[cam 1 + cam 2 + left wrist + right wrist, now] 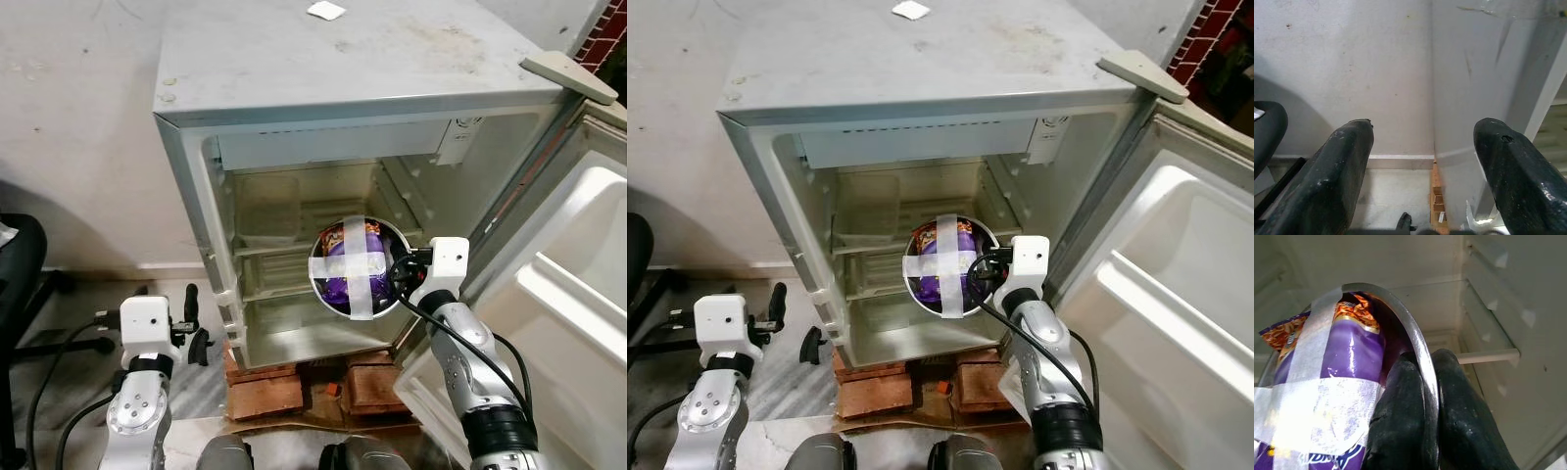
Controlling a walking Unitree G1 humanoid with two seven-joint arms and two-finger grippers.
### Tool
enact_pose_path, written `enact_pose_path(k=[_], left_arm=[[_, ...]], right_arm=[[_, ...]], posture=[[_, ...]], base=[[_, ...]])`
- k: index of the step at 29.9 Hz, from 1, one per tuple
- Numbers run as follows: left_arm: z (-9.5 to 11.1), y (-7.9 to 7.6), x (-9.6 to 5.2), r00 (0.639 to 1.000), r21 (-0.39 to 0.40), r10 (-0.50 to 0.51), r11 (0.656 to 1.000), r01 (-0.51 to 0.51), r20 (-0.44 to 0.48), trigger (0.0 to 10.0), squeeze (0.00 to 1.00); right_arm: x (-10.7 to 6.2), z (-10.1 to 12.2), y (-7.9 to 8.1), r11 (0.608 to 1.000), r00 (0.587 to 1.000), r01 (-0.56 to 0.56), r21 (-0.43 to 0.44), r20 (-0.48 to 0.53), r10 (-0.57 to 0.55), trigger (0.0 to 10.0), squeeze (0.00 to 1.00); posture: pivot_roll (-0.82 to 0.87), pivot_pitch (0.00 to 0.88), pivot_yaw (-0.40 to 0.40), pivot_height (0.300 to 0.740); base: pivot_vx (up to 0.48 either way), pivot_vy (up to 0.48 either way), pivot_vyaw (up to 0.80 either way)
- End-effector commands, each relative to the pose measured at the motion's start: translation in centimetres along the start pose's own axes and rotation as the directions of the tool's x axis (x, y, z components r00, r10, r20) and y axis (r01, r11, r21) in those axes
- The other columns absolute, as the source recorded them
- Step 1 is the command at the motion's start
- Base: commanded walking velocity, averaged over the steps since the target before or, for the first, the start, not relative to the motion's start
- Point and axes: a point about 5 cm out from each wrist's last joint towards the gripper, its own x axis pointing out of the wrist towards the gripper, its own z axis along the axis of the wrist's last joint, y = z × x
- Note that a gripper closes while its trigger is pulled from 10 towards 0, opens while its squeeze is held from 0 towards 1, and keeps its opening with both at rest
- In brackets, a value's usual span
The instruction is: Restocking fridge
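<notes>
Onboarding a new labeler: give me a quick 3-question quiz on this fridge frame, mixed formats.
1. True or false: the right gripper pinches the rim of the metal bowl.
2. What crosses the bowl's top over the purple packet? A) tape B) string C) lid
3. What are the left gripper fingers doing?

Key: 1 true. 2 A. 3 Spread open, holding nothing, beside the fridge.

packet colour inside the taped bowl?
Purple, with an orange patterned top edge, under crossed translucent tape. The packet shows best in the right wrist view, where the right pincer grips the bowl.
</notes>
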Motion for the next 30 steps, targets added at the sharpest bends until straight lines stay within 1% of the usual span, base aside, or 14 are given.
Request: enact_pose_path(k=[1, 3, 5, 7, 10, 12, 13, 14, 16, 18, 19, 22, 28, 30], left_arm=[[0.3, -0.1, -0.2, 1.000, -0.001, -0.002, 1.000, 0.002, 0.005, 10.0, 0.00], [0.1, 0.3, -0.8, 1.000, 0.009, 0.006, 1.000, -0.006, -0.008, 10.0, 0.00], [0.1, 0.4, -1.0, 1.000, 0.012, 0.008, 1.000, -0.008, -0.011, 10.0, 0.00], [-0.3, 1.4, -1.9, 0.999, 0.024, 0.028, 0.999, -0.027, -0.033, 10.0, 0.00], [-0.4, 1.5, -2.1, 0.999, 0.025, 0.031, 0.999, -0.030, -0.037, 10.0, 0.00], [-0.4, 1.6, -2.8, 0.999, 0.016, 0.021, 1.000, -0.020, -0.048, 10.0, 0.00], [-0.3, 1.6, -3.3, 0.998, 0.004, 0.005, 1.000, -0.005, -0.055, 10.0, 0.00], [-0.3, 1.6, -3.3, 0.998, 0.004, 0.005, 1.000, -0.005, -0.055, 10.0, 0.00], [0.0, 1.3, -3.8, 0.998, -0.018, -0.014, 1.000, 0.013, -0.054, 10.0, 0.00], [0.0, 1.3, -4.0, 0.998, -0.014, -0.010, 1.000, 0.009, -0.055, 10.0, 0.00], [0.1, 1.4, -4.4, 0.998, -0.006, -0.001, 1.000, 0.000, -0.060, 10.0, 0.00], [0.2, 1.4, -5.1, 0.998, -0.004, 0.013, 1.000, -0.014, -0.066, 10.0, 0.00], [0.2, 1.5, -6.4, 0.996, -0.017, 0.028, 0.999, -0.030, -0.087, 10.0, 0.00], [0.4, 1.4, -6.8, 0.996, -0.014, 0.029, 0.999, -0.031, -0.090, 10.0, 0.00]], right_arm=[[0.6, 1.1, -0.6, 0.999, 0.998, 0.046, 0.011, 0.048, -0.046, 10.0, 0.00], [1.6, 1.7, -0.6, 0.996, 0.994, 0.085, 0.035, 0.068, -0.087, 10.0, 0.00], [1.8, 1.8, -0.6, 0.995, 0.993, 0.092, 0.038, 0.073, -0.095, 10.0, 0.00], [2.8, 2.6, -0.6, 0.992, 0.988, 0.117, 0.056, 0.090, -0.122, 10.0, 0.00], [3.0, 2.7, -0.6, 0.990, 0.987, 0.123, 0.063, 0.092, -0.129, 10.0, 0.00], [3.5, 2.7, -0.6, 0.984, 0.985, 0.143, 0.105, 0.084, -0.152, 10.0, 0.00], [4.1, 2.8, -0.5, 0.977, 0.983, 0.157, 0.146, 0.074, -0.169, 10.0, 0.00], [4.1, 2.8, -0.5, 0.977, 0.983, 0.157, 0.146, 0.074, -0.169, 10.0, 0.00], [4.7, 2.8, -0.1, 0.967, 0.981, 0.168, 0.190, 0.065, -0.183, 10.0, 0.00], [5.0, 2.9, 0.1, 0.962, 0.979, 0.178, 0.207, 0.059, -0.193, 10.0, 0.00], [5.5, 3.0, 0.5, 0.950, 0.976, 0.196, 0.242, 0.046, -0.213, 10.0, 0.00], [5.9, 3.4, 0.7, 0.943, 0.973, 0.207, 0.261, 0.046, -0.226, 10.0, 0.00], [6.2, 3.9, 0.1, 0.926, 0.962, 0.246, 0.286, 0.047, -0.270, 10.0, 0.00], [6.3, 3.8, -0.7, 0.897, 0.950, 0.290, 0.333, 0.014, -0.312, 10.0, 0.00]], posture=[[0.14, 0.113, -0.063, 0.740], [0.17, 0.127, -0.062, 0.740], [0.17, 0.129, -0.061, 0.740], [0.19, 0.139, -0.059, 0.740], [0.20, 0.143, -0.058, 0.740], [0.22, 0.153, -0.060, 0.740], [0.24, 0.162, -0.065, 0.740], [0.24, 0.162, -0.065, 0.740], [0.25, 0.174, -0.070, 0.740], [0.27, 0.187, -0.078, 0.740], [0.28, 0.197, -0.081, 0.740], [0.29, 0.219, -0.083, 0.740], [0.30, 0.245, -0.085, 0.740], [0.30, 0.257, -0.087, 0.740]], base=[[0.000, 0.000, 0.00], [0.000, 0.000, 0.00], [0.000, 0.000, 0.00], [0.000, 0.000, 0.00], [0.000, 0.000, 0.00], [0.000, 0.000, 0.00], [0.000, 0.000, 0.00], [0.000, 0.000, 0.00], [0.000, 0.000, 0.00], [0.000, 0.000, 0.00], [0.000, 0.000, 0.00], [0.000, 0.000, 0.00], [0.000, 0.000, 0.00], [0.000, 0.000, 0.00]])
